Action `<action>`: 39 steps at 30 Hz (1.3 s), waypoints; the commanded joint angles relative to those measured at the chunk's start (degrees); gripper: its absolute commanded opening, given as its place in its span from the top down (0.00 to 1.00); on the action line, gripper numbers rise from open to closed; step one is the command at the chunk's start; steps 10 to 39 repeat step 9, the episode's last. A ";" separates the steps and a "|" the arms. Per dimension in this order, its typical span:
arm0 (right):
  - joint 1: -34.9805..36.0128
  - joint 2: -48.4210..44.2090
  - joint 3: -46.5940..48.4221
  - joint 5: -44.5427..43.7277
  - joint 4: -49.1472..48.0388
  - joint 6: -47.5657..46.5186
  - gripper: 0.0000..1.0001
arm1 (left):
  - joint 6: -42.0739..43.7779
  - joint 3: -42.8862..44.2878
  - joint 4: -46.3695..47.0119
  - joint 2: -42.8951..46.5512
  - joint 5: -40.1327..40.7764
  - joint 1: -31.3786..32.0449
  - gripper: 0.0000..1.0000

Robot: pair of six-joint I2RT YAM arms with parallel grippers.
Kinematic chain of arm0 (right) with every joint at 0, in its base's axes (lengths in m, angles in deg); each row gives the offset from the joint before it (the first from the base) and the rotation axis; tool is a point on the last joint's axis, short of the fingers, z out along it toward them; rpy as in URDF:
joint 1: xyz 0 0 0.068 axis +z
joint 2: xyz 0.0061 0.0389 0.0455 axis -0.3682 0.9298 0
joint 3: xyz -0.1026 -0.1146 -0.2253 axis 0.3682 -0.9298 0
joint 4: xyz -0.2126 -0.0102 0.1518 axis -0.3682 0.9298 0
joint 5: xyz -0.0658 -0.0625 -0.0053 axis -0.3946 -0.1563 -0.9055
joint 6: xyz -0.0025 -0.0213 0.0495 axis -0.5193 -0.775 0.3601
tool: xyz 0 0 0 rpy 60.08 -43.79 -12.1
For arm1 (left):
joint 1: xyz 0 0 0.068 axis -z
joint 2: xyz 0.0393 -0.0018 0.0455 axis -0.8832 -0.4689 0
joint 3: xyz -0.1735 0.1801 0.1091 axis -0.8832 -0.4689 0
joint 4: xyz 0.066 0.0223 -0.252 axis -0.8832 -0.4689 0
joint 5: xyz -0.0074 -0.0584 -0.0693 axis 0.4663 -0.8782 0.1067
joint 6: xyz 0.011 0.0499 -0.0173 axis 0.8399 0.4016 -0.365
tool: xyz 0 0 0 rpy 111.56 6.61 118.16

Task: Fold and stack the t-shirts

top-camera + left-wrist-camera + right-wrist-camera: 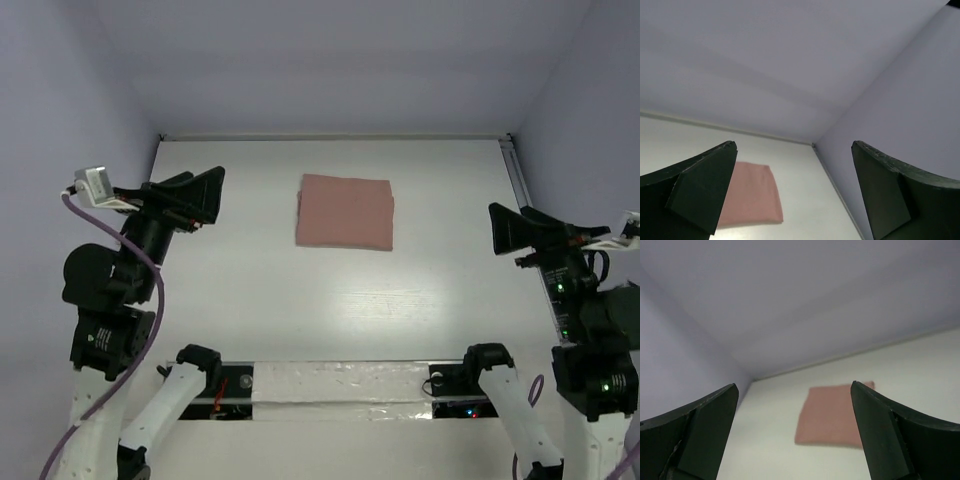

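One dusty-pink t-shirt (345,212) lies folded into a neat rectangle at the back middle of the white table, plain side up. My left gripper (200,195) hovers well to its left, jaws open and empty. My right gripper (507,230) hovers well to the shirt's right, also open and empty. The left wrist view catches the t-shirt (752,195) between and beyond the dark fingers (700,192). Through the right wrist view the folded t-shirt (827,415) lies ahead, partly behind the right finger (895,435).
Pale walls enclose the table on the left, back and right. A metal rail (522,185) runs along the table's right edge. A taped white strip (340,385) spans the near edge between the arm bases.
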 commanded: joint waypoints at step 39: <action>0.15 6.62 -3.43 -2.58 11.26 1.35 0.00 | -0.28 -2.02 -4.91 -5.23 -4.04 -0.10 0.01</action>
